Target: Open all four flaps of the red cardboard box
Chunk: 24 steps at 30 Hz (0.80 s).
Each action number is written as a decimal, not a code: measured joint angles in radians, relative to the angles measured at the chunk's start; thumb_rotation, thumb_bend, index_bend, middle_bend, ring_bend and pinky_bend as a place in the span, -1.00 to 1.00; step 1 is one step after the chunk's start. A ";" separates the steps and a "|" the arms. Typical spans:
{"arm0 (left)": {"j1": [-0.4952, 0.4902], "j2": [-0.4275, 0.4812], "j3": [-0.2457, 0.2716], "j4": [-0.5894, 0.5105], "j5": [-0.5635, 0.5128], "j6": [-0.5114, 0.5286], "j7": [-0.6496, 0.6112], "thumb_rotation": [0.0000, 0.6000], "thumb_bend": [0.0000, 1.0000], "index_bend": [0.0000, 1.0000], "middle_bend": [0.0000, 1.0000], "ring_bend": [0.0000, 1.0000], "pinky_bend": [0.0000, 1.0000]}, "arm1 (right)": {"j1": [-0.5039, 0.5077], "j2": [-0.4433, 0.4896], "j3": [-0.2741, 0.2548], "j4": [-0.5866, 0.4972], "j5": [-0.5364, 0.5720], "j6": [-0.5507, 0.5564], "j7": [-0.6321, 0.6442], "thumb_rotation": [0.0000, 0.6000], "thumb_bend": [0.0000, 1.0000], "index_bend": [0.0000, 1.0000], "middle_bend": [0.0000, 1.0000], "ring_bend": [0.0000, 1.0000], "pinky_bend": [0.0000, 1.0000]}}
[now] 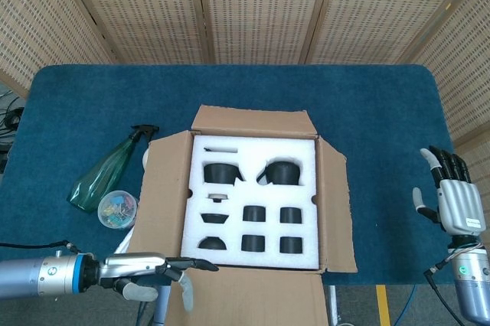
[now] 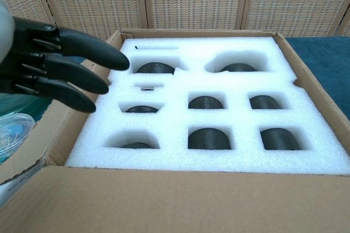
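Cardboard, stiff but light: the box (image 1: 253, 203) sits mid-table (image 1: 367, 104), all four flaps looking folded out, foam insert (image 2: 219, 118) exposed. I'd take flaps by their free edges. My left hand (image 1: 157, 271) hovers, fingers apart, empty; right hand (image 1: 450, 196) likewise.

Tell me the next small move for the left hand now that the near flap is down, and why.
Probably draw the left hand back off the near flap and stop. In the head view all four flaps of the box already lie folded outward, and the white foam insert is fully exposed. The fingers hover flat and hold nothing; the right hand is raised off to the side.
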 measured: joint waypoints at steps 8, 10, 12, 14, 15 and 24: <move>0.085 0.017 -0.022 -0.028 -0.167 -0.048 0.338 -0.92 -0.66 -0.24 -1.00 -1.00 -1.00 | 0.000 -0.006 -0.005 0.015 0.006 -0.013 0.009 1.00 0.04 -0.82 -0.87 -1.00 -1.00; 0.116 0.015 -0.033 -0.033 -0.220 -0.055 0.442 -0.92 -0.66 -0.24 -1.00 -1.00 -1.00 | 0.002 -0.009 -0.006 0.021 0.007 -0.017 0.010 1.00 0.03 -0.82 -0.87 -1.00 -1.00; 0.157 0.010 -0.047 -0.036 -0.284 -0.059 0.575 -0.92 -0.66 -0.25 -1.00 -1.00 -1.00 | 0.003 -0.013 -0.006 0.028 0.010 -0.020 0.011 1.00 0.03 -0.82 -0.87 -1.00 -1.00; 0.201 -0.002 -0.063 -0.039 -0.352 -0.058 0.717 -0.92 -0.66 -0.27 -1.00 -1.00 -1.00 | 0.004 -0.018 -0.006 0.034 0.014 -0.023 0.012 1.00 0.04 -0.82 -0.88 -1.00 -1.00; 0.221 -0.009 -0.071 -0.041 -0.381 -0.057 0.778 -0.92 -0.66 -0.28 -1.00 -1.00 -1.00 | 0.005 -0.022 -0.006 0.039 0.016 -0.025 0.012 1.00 0.04 -0.83 -0.88 -1.00 -1.00; 0.451 -0.118 -0.148 -0.016 -0.683 0.028 1.269 -0.29 -0.58 -0.32 -1.00 -1.00 -1.00 | 0.003 -0.040 -0.011 0.059 0.020 -0.023 0.000 1.00 0.08 -0.84 -0.88 -1.00 -1.00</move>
